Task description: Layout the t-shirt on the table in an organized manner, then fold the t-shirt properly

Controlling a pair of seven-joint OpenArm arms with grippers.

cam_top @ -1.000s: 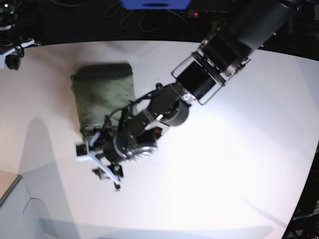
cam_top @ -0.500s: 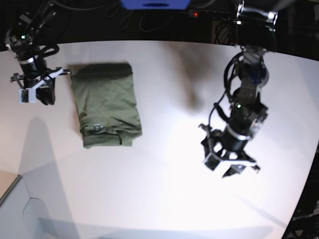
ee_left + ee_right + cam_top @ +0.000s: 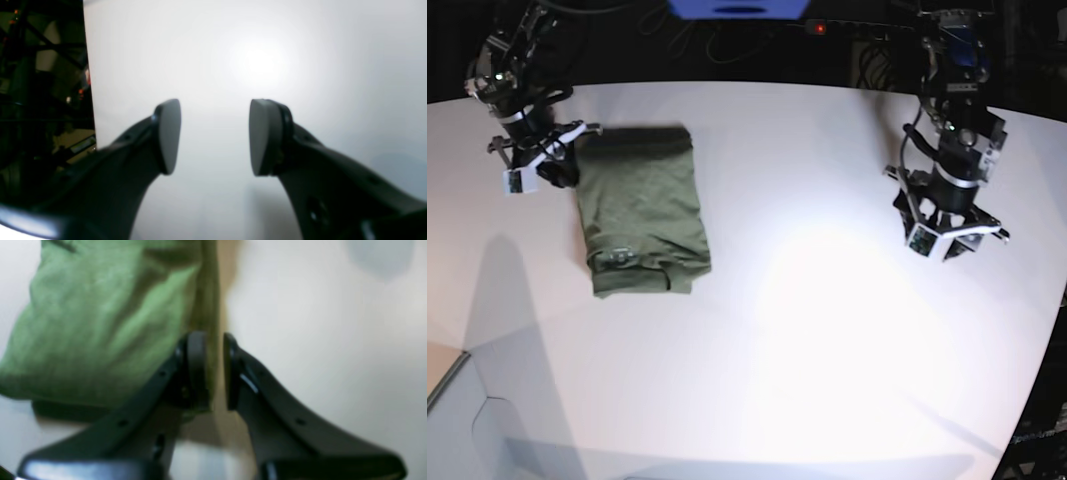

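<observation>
The olive-green t-shirt [image 3: 642,215] lies folded into a tidy rectangle on the left part of the white table [image 3: 807,330]. My right gripper [image 3: 537,172] hovers at its far left corner. In the right wrist view the t-shirt [image 3: 100,323] fills the upper left, and its edge runs down to my right gripper [image 3: 216,336]. Those jaws stand almost together with only a thin slit, and nothing shows as pinched. My left gripper [image 3: 947,245] is far off on the right side, open and empty. In its wrist view the left gripper [image 3: 215,133] points down at bare table [image 3: 267,50].
The table's curved edge runs along the right and far sides, with dark space and cables beyond [image 3: 1037,60]. The left wrist view shows that edge and a dark frame [image 3: 40,66] at its left. A blue object [image 3: 737,8] sits past the far edge.
My left arm, stretched across to the shirt's near edge a second ago, has pulled back to the right side. My right gripper came in and moved rightwards to the shirt's far left corner.
</observation>
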